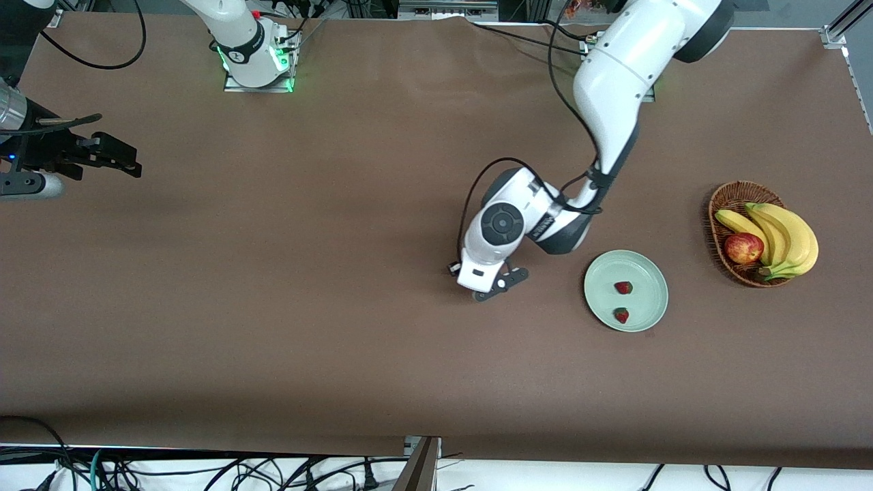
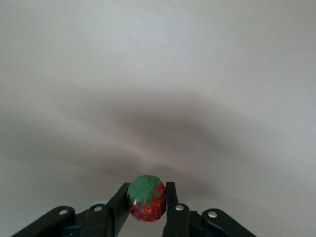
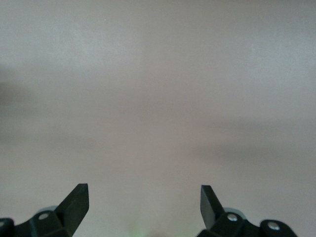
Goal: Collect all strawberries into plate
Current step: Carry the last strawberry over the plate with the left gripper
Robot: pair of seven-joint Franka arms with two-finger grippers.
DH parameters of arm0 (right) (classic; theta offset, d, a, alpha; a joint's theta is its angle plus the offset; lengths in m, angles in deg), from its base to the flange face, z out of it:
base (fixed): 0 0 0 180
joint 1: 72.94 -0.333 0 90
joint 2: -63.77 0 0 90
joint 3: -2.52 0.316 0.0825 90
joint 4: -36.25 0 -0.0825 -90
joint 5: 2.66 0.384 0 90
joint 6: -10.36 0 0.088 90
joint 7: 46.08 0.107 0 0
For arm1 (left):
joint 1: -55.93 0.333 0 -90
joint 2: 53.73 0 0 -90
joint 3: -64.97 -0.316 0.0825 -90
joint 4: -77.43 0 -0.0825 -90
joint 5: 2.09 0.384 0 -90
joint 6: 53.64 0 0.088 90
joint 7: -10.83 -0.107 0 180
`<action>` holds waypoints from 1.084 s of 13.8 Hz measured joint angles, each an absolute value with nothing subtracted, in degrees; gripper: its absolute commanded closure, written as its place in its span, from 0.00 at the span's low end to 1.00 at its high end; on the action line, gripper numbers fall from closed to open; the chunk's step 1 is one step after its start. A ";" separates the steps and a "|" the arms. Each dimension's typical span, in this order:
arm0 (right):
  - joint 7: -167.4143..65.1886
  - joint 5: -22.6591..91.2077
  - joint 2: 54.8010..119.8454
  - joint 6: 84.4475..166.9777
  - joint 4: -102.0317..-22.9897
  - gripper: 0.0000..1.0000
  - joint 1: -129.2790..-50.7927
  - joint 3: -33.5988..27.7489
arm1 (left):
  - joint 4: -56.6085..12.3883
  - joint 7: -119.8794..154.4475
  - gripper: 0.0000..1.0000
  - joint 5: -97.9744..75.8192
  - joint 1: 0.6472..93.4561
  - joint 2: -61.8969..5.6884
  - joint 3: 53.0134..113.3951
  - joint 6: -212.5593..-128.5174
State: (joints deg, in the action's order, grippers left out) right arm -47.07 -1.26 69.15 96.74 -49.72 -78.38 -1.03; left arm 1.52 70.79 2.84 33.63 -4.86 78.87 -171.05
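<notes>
The brown table is big and mostly bare.

At the right arm's end of the table, the right gripper hangs in the air over the table's edge. This arm waits. In the right wrist view the right gripper has its two black fingers spread far apart, with nothing between them. Only bare table shows under it.

Near the middle of the table, the left arm reaches down from its base. The left gripper is low over the bare table, just beside the plate, on the side toward the right arm's end. In the left wrist view the left gripper is pinching one strawberry. The berry is red with a green leafy cap on top, and a black finger presses on each side of it. I cannot tell if the berry touches the table.

Next comes the plate. It is round and pale green. Two strawberries lie on it, near its middle. One strawberry is farther from the front camera, and the other strawberry is nearer, close to the rim. They are close but not touching.

Toward the left arm's end of the table sits a brown basket, apart from the plate and a bit farther from the front camera. In it are a red apple and yellow bananas.
</notes>
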 measured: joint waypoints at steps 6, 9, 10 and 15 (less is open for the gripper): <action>-47.07 -1.26 69.16 96.73 -49.71 0.00 -78.35 -1.03 | 2.08 51.81 0.96 19.77 40.53 -7.60 78.19 -150.74; -47.07 -1.26 69.25 96.73 -49.71 0.00 -78.36 -0.95 | 1.79 44.17 0.96 26.19 41.24 -7.35 78.04 -148.02; -47.07 -1.26 69.28 96.73 -49.71 0.00 -78.36 -0.90 | 1.80 40.91 0.96 26.54 41.93 -7.36 77.99 -148.00; -47.07 -1.26 69.29 96.73 -49.71 0.00 -78.36 -0.89 | 1.87 27.35 0.89 26.66 47.12 -7.36 77.95 -153.05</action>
